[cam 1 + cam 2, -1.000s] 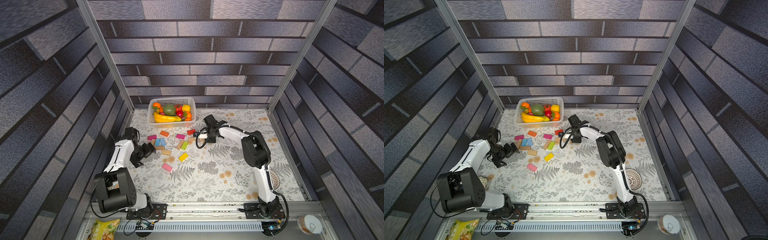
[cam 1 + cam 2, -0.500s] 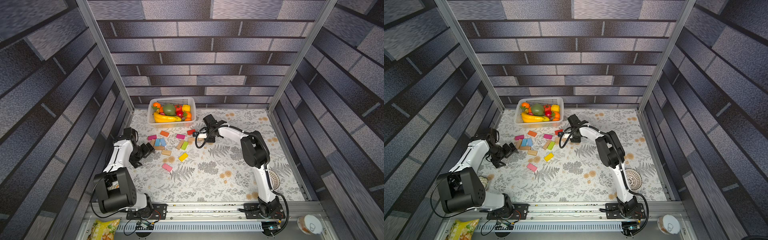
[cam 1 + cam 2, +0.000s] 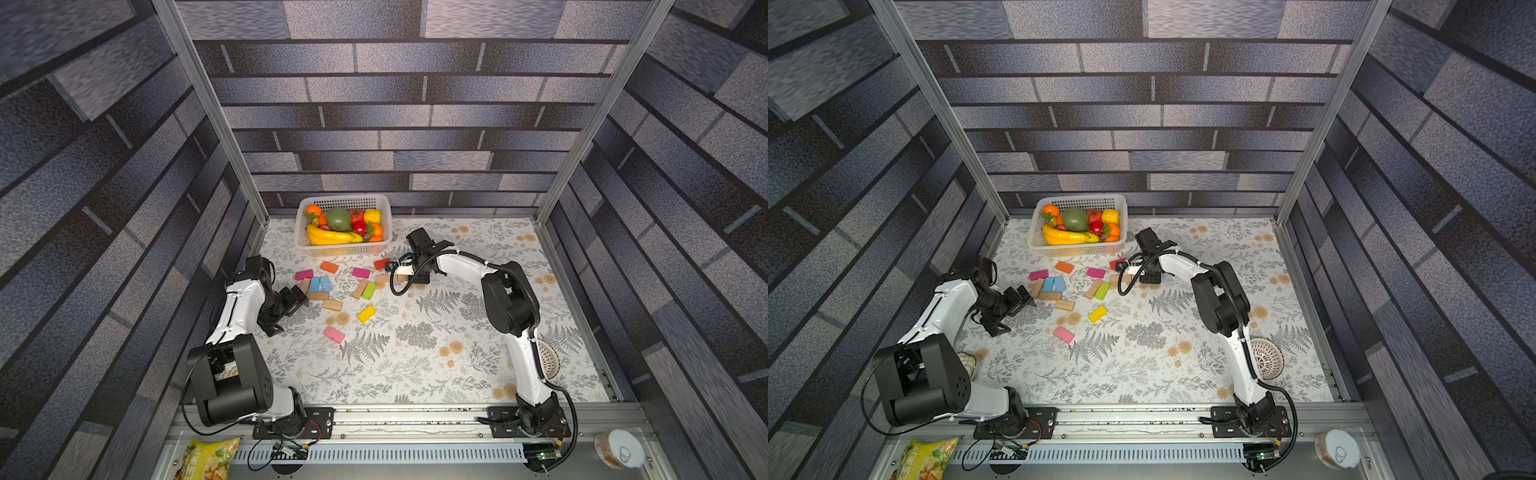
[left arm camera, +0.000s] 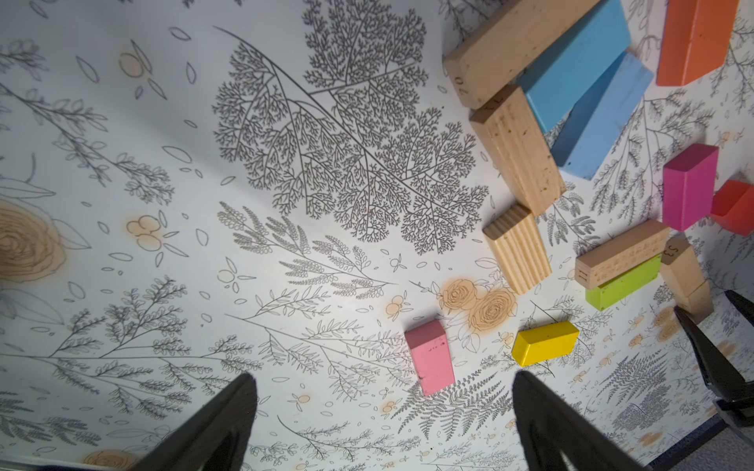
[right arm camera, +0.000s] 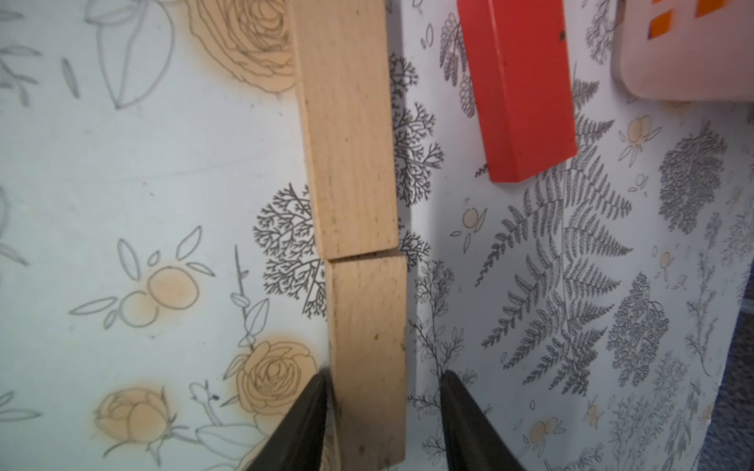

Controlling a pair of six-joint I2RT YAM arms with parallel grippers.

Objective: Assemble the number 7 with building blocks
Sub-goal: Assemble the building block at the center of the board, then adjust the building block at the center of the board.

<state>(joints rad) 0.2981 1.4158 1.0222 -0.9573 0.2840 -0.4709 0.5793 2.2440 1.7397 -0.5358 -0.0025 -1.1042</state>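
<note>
The building blocks lie scattered on the floral mat in both top views: orange (image 3: 328, 267), magenta (image 3: 361, 273), blue (image 3: 320, 284), green (image 3: 369, 291), yellow (image 3: 366, 313) and pink (image 3: 334, 334). Two tan blocks lie end to end, the nearer tan block (image 5: 367, 346) touching the farther tan block (image 5: 347, 134), with a red block (image 5: 518, 89) beside them. My right gripper (image 5: 384, 375) straddles the nearer one: one finger touches its side, the other stands apart. Its place in a top view is (image 3: 409, 276). My left gripper (image 4: 383, 375) hangs open and empty near the pink block (image 4: 432, 357). No number 7 shows.
A white basket (image 3: 345, 250) of toy fruit stands at the back, close to the red block. A round strainer (image 3: 548, 359) lies by the right arm's base. Enclosure walls ring the mat; a snack bag (image 3: 208, 457) and a cup (image 3: 619, 451) lie outside the front rail.
My right gripper's jaws have widened around the tan block. The left arm has barely shifted and stays open.
</note>
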